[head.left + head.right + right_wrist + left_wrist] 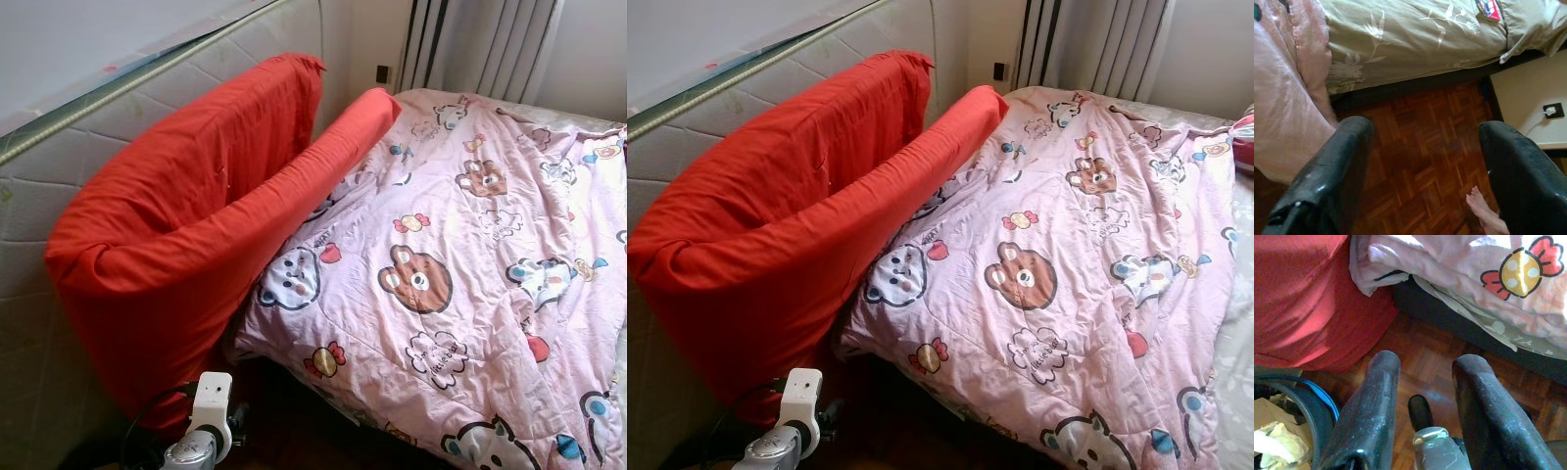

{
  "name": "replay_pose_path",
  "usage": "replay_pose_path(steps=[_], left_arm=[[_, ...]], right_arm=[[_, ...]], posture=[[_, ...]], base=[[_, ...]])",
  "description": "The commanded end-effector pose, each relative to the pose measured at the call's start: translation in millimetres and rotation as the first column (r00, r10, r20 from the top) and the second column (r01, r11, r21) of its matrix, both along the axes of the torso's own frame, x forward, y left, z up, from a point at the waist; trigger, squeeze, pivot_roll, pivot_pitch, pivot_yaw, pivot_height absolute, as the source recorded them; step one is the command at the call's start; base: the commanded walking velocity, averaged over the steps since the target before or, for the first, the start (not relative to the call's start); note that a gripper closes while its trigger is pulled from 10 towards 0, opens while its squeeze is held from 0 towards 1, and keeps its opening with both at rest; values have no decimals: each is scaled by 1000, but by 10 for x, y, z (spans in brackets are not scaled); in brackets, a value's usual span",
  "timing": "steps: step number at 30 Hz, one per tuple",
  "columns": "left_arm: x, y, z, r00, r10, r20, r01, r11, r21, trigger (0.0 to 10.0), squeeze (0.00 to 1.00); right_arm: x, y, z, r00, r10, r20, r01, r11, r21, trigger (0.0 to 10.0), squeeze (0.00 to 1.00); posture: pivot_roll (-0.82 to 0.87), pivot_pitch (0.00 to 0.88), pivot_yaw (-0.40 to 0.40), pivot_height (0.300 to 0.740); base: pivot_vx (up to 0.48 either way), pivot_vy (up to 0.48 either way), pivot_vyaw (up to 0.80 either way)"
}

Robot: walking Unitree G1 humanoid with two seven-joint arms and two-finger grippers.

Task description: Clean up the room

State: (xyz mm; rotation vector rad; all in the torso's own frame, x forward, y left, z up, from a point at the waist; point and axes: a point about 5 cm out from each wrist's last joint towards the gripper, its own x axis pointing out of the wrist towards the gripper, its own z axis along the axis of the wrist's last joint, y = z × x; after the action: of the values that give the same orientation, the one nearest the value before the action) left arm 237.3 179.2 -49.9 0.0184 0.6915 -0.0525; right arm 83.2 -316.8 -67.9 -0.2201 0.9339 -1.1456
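Rumpled pink cartoon quilt drapes beside the plump red cushion; both jaws gape above parquet.

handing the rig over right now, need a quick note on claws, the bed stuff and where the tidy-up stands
Left claw: open, empty, low over the wood floor by the bed corner.
Right claw: open, empty, over the floor beside the bed; a person's bare foot is close.
Pink blanket lies rumpled across the bed, one corner hanging off. Red cushion leans on the upright mattress.
Nothing is held; how much is tidied can't be judged.
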Motion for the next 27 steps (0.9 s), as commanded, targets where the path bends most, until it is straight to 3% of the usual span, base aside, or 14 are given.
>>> replay_pose_path(steps=[1, 2, 3, 4, 7, 11, 16, 18, 19, 21, 22, 23, 25, 27], left_arm=[[-42, 55, -24, 1000, -11, -19, 12, 1000, 24, 10000, 0], [-43, 56, -24, 1000, -11, -20, 12, 1000, 24, 10000, 0], [-43, 56, -24, 1000, -11, -20, 12, 1000, 24, 10000, 0], [-43, 56, -24, 1000, -11, -20, 12, 1000, 24, 10000, 0], [-41, 58, -23, 1000, -12, -21, 12, 1000, 25, 10000, 0], [-42, 64, -26, 1000, -8, -28, 9, 1000, 25, 10000, 0], [-48, 72, -30, 999, -5, -32, 6, 1000, 26, 10000, 0], [-56, 78, -35, 999, -3, -37, 4, 1000, 28, 10000, 0], [-69, 88, -44, 999, 1, -44, 1, 1000, 31, 10000, 0], [-69, 88, -44, 999, 1, -44, 1, 1000, 31, 10000, 0], [-73, 88, -48, 999, 5, -46, -3, 1000, 31, 10000, 0], [-73, 88, -48, 999, 5, -46, -3, 1000, 31, 10000, 0], [-74, 65, -52, 999, 9, -46, -8, 1000, 26, 10000, 0], [-69, 62, -48, 999, 13, -43, -12, 1000, 22, 10000, 0]], right_arm=[[-34, 61, -52, 1000, -12, -1, 12, 999, 53, 10000, 1000], [-4, 111, -82, 1000, 9, 13, -11, 995, 99, 10000, 1000], [40, 179, -121, 999, 40, 37, -46, 985, 167, 10000, 667], [92, 253, -154, 995, 85, 61, -96, 969, 228, 10000, 0], [213, 403, -199, 963, 258, 76, -268, 916, 300, 10000, 0], [436, 792, -269, 788, 604, 118, -591, 690, 417, 10000, 0], [520, 851, -258, 749, 652, 118, -633, 652, 417, 10000, 0], [605, 900, -239, 707, 698, 116, -675, 617, 405, 10000, 0], [758, 1005, -197, 560, 825, 76, -787, 501, 359, 10000, 0], [758, 1005, -197, 560, 825, 76, -787, 501, 359, 10000, 0], [830, 1072, -175, 520, 848, 103, -818, 460, 346, 10000, 0], [830, 1072, -175, 520, 848, 103, -818, 460, 346, 10000, 0], [992, 1056, -93, 730, 597, 332, -683, 632, 366, 10000, 0], [1041, 1027, -64, 799, 414, 437, -585, 702, 405, 10000, 0]], posture=[[-97, 82, 54, 740], [-99, 82, 54, 740], [-100, 83, 55, 740], [-102, 84, 55, 740], [-108, 87, 58, 740], [-109, 86, 61, 740], [-101, 83, 62, 740], [-97, 80, 62, 740], [-98, 76, 56, 740], [-98, 76, 56, 740], [-100, 74, 51, 740], [-100, 74, 51, 740], [-85, 66, 42, 740], [-78, 66, 41, 740]], base=[[0, 0, 0], [0, 0, 0], [0, 0, 0], [0, 0, 0], [0, 0, 0], [0, 0, 0], [0, 0, 0], [0, 0, 0], [0, 0, 0], [0, 0, 0], [0, 0, 0], [0, 0, 0], [0, 0, 0], [0, 0, 0]])
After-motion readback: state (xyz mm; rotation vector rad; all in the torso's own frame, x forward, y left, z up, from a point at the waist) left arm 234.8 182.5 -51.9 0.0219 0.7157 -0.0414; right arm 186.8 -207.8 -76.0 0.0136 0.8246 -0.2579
